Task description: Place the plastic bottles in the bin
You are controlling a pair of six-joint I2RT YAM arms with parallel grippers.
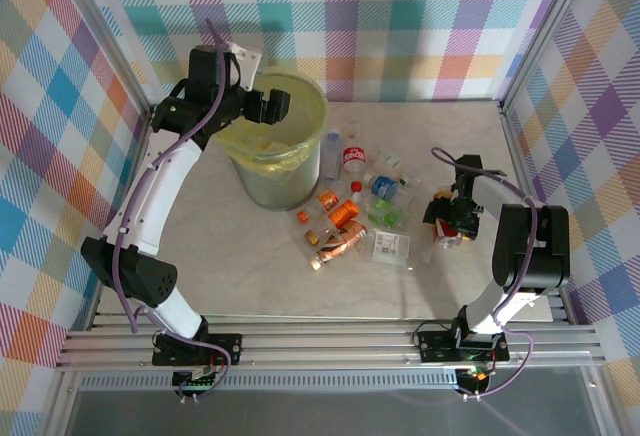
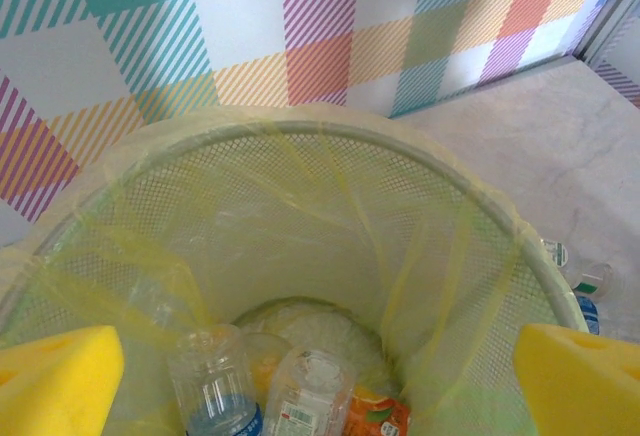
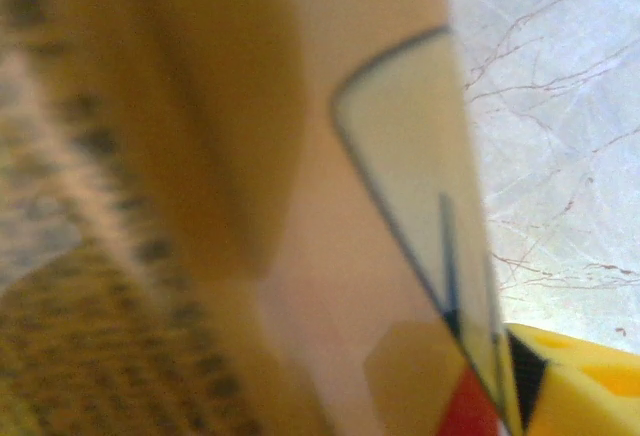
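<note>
Small crushed clear plastic bottles (image 1: 350, 218) with orange, red, blue and green labels lie scattered mid-table, just right of the tall round translucent bin (image 1: 275, 181) lined in yellow. Several bottles sit inside it. The left gripper (image 1: 272, 106) hangs above the bin, jaws wide. The right gripper (image 1: 450, 224) is closing around an orange-labelled bottle (image 3: 250, 206) near the marbled table's (image 1: 250, 266) right edge. Pastel checked walls (image 1: 400, 16) surround the table.

White link shells and black joint housings are seen on the left arm (image 1: 165, 181); the right arm (image 1: 530, 246) has them too. Purple cables (image 1: 122, 226) are looped along both. Fingers (image 2: 55, 381) are padded in yellow foam.
</note>
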